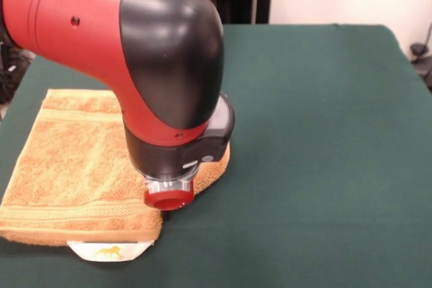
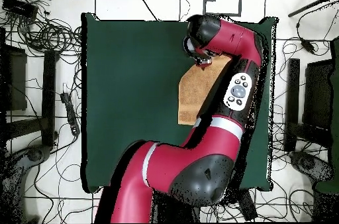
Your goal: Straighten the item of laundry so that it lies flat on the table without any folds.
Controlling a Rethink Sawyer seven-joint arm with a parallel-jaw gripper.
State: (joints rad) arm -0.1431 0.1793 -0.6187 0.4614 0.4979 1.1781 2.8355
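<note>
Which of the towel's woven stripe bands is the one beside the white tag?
The band along the towel's front edge, just above the white tag. The other band runs near the far edge.

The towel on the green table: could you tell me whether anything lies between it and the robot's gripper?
Nothing visible does. The gripper is right over the towel near its edge, and only bare table surrounds the towel. The fingers themselves are mostly hidden.

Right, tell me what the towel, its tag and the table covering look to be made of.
The towel looks like orange-tan terry cloth: a nubby looped pile, with flatter woven stripe bands near its ends. The tag looks like smooth white woven or printed fabric with a small gold mark; which one is unclear. The table is covered in matte dark green cloth, probably felt, since it shows no sheen or visible weave.
</note>
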